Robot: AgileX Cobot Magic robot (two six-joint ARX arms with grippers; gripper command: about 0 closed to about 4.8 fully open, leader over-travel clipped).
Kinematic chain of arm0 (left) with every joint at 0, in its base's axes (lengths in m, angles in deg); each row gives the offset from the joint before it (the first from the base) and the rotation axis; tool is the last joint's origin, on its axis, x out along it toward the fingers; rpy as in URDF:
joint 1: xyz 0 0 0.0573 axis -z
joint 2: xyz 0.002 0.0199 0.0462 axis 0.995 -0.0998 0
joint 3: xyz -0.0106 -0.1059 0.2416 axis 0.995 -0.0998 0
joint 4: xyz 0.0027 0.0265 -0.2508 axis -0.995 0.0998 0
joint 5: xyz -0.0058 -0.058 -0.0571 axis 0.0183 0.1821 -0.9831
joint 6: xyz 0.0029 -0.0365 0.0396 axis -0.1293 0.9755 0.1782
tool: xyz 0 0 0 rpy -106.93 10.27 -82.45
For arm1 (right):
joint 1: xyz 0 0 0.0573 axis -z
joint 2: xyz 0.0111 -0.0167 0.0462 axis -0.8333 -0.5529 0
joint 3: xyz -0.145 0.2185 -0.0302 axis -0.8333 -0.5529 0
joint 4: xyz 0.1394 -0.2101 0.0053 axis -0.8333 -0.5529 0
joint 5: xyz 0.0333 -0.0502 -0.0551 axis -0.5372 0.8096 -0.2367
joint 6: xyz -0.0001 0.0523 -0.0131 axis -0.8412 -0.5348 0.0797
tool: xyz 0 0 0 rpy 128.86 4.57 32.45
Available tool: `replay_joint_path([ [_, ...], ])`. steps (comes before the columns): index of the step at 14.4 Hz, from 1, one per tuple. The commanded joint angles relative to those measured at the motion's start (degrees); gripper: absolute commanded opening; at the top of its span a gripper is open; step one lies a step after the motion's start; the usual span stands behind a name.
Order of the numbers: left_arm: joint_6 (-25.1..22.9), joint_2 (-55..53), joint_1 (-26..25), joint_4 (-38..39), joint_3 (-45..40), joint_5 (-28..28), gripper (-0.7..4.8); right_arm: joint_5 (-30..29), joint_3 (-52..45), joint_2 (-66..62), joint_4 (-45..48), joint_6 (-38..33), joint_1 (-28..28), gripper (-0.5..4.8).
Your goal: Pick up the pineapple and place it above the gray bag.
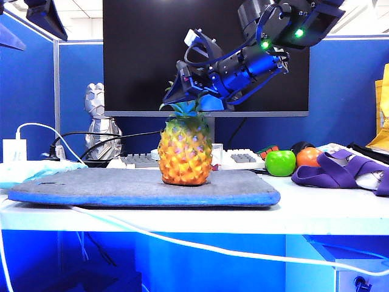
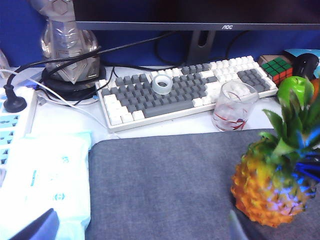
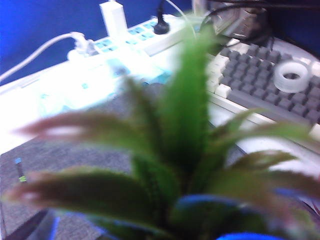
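Pineapple (image 1: 185, 152) stands upright on the gray bag (image 1: 121, 185), its long axis vertical and its leaf crown pointing straight up into my right hand (image 1: 193, 96). That is the relation I am watching: the right hand reaches in from the side, its fingers around the crown below the leaf tips, so the clean way out for it is back towards that same side. In the right wrist view the leaves (image 3: 185, 125) fill the picture and blur out, and I cannot make out the jaws there; from the exterior view the blue hand looks spread around the crown rather than pinched on it, so I read it as open and the fruit as standing free on its own base.

My left hand (image 2: 135, 232) is spread wide and holding nothing. Only its dark finger edges show low in its own view, hovering over the near part of the bag, with the pineapple (image 2: 270, 187) well off to one side.

I cannot judge the placing done yet, with the right hand starting to close again at the crown.
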Motion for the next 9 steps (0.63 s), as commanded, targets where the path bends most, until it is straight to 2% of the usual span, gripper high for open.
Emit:
replay_joint_path([
  [1, -0.07, 0.07, -0.02, -0.5, 0.28, -0.24, 4.79, -1.22, 0.0, 0.15, 0.85, -0.35, -0.15, 4.79],
  [6, -0.07, 0.07, -0.02, -0.5, 0.28, -0.28, 4.79, -1.16, 0.04, 1.73, 0.26, 2.21, 0.24, 4.79],
  [9, -0.02, 0.07, -0.02, -0.52, 0.28, -0.46, 4.79, -0.2, 0.02, 4.02, -3.13, 5.84, 1.51, 4.79],
])
